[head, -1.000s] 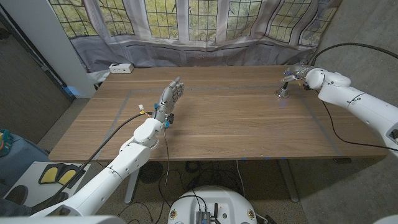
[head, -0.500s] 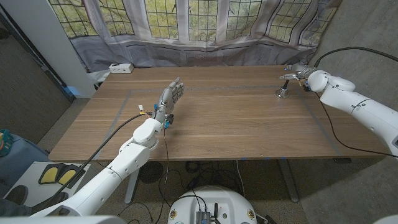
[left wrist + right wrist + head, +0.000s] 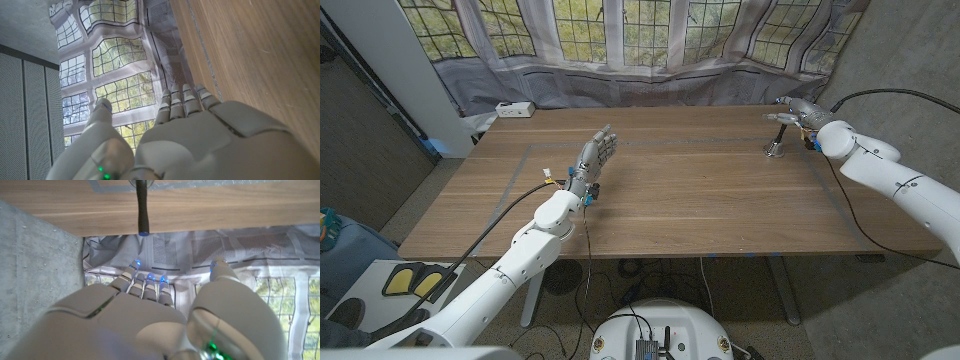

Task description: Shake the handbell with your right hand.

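While handbell [image 3: 775, 147] stands upright on bench [image 3: 700, 200], upper right of head frame, released: right hand has just let go and is drawing away. Right robot hand [image 3: 798, 112] near it, above, fingers apart, holding nothing. Left robot hand [image 3: 594, 158] idle, fingers extended. Remaining, I judge: move right hand clear of the bell.

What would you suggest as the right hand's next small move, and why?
Probably move the right hand clear of the handbell and keep the fingers off its dark handle. The bell stands upright on the table, just released. The hand hovers just behind it with fingers apart, holding nothing, and the right wrist view shows a gap between fingertips and handle.
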Controlling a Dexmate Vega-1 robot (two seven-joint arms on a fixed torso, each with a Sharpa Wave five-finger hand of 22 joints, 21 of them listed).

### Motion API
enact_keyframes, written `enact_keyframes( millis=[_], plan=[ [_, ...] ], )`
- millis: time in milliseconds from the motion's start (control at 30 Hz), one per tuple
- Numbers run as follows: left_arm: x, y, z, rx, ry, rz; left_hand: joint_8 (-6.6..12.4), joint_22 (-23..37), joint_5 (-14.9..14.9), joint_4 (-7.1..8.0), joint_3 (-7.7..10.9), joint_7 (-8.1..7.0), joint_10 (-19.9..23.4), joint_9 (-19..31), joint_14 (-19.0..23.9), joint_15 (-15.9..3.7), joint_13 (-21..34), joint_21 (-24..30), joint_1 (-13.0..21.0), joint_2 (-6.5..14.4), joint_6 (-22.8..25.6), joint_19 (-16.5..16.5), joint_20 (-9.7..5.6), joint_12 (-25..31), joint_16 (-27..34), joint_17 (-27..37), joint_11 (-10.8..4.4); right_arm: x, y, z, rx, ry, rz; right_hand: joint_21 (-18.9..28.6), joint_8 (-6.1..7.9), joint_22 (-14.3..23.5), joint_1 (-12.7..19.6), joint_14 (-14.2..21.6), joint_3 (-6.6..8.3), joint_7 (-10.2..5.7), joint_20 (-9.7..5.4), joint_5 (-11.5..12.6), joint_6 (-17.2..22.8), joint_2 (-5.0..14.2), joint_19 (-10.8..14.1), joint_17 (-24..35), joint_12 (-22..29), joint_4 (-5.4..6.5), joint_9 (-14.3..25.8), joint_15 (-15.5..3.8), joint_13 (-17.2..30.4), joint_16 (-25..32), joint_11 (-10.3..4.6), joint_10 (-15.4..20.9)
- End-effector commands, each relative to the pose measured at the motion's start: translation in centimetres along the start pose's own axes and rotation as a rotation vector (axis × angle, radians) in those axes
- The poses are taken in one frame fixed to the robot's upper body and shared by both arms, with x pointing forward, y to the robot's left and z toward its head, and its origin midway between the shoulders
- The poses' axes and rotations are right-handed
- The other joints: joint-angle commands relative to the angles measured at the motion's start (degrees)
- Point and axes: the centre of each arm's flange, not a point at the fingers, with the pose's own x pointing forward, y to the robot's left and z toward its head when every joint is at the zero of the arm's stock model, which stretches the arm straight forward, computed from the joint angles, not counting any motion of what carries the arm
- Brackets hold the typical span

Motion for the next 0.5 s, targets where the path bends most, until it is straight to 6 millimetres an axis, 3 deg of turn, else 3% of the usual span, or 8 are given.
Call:
enact_keyframes(
  millis=[33,200,267,500],
  plan=[
    [0.2,0.0,0.2,0.004,-0.001,-0.009,0.48,0.2,-0.1,0.02,0.30,0.29,0.4,0.3,0.5,-0.04,0.3,-0.1,0.3,0.1,0.6,0.0,0.08,0.3,0.1,0.1,0.00,-1.6,-0.1,1.2,0.157,-0.096,-0.128,0.4,-0.14,0.1,-0.1,0.1,0.24,0.48,-0.16,0.0,0.0,0.13,1.3,-0.1,0.3,-0.50,0.1,0.08,0.0,0.4,0.37,-0.1],
    [0.3,0.0,0.3,0.005,-0.002,-0.012,0.45,0.2,-0.1,0.02,0.30,0.42,0.2,0.3,0.4,-0.09,0.3,-0.1,0.3,0.1,0.6,0.0,0.00,0.2,0.0,0.1,-0.01,-2.2,-0.2,2.2,0.191,-0.144,-0.150,0.5,-0.03,0.1,0.0,0.7,0.28,0.51,-0.44,0.0,0.1,0.17,2.3,-0.3,0.4,-0.78,0.1,-0.17,0.0,0.6,0.33,0.1],
    [0.4,0.0,0.3,0.006,-0.003,-0.015,0.45,0.2,-0.1,0.02,0.30,0.39,0.1,0.3,0.4,-0.07,0.3,-0.1,0.3,0.1,0.6,0.0,0.00,0.2,0.0,0.1,-0.01,-2.4,-0.1,2.6,0.204,-0.158,-0.157,0.7,0.04,0.0,0.0,1.6,0.35,-0.23,-0.77,0.0,0.2,0.21,3.5,-0.6,0.4,-1.08,0.1,-0.49,-0.1,1.0,-0.20,0.1],
    [0.5,0.0,0.5,0.007,-0.006,-0.018,0.42,0.1,-0.1,0.02,0.30,0.29,0.1,0.3,0.3,-0.04,0.3,-0.1,0.3,0.1,0.5,0.0,-0.01,0.2,0.0,0.1,-0.03,-3.3,0.0,3.6,0.244,-0.208,-0.190,0.9,0.32,0.0,-0.1,2.8,0.43,0.20,-1.01,0.0,1.0,0.20,5.5,-0.9,0.8,-1.44,0.0,-0.35,-0.2,1.3,-0.37,1.0]
  ],
)
